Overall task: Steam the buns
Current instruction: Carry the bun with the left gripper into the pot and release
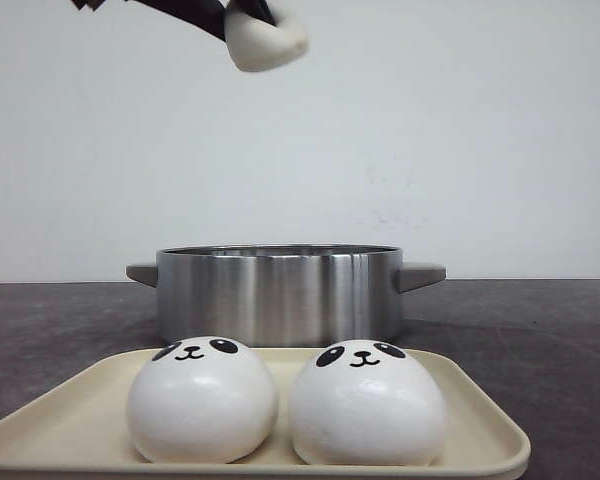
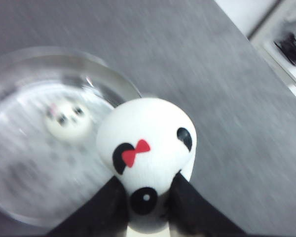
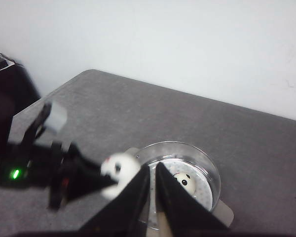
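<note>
While two panda buns, the left tray bun and the right tray bun, sit side by side and untouched on the cream tray nearest the front camera, the loading looks about half done. Just behind the tray stands the steel steamer pot on the grey table. One small-looking bun already lies on the perforated insert inside the pot. High above the pot's left side, the left gripper has its black fingers pinched on a third bun with a red bow; motion blur suggests it is in transit, not yet over the pot's centre. Right gripper: fingers nearly pressed together, holding nothing, up above the pot. Left to do, by my reading: lower and release the carried bun, then move both tray buns.
</note>
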`<move>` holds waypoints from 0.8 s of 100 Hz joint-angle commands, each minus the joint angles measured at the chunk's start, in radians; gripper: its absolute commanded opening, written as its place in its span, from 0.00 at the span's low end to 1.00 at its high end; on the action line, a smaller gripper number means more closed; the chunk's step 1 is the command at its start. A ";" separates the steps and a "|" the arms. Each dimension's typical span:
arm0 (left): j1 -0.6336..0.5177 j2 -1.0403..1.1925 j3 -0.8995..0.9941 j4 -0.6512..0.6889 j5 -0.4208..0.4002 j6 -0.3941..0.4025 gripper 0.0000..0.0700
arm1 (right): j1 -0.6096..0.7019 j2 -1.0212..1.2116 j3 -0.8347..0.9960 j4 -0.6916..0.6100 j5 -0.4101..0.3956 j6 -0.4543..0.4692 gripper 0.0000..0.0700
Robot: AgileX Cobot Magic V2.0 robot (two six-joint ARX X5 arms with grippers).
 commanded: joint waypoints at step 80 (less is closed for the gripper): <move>0.230 0.616 0.141 0.173 -0.006 0.095 0.17 | 0.011 0.008 0.018 0.003 0.043 0.004 0.02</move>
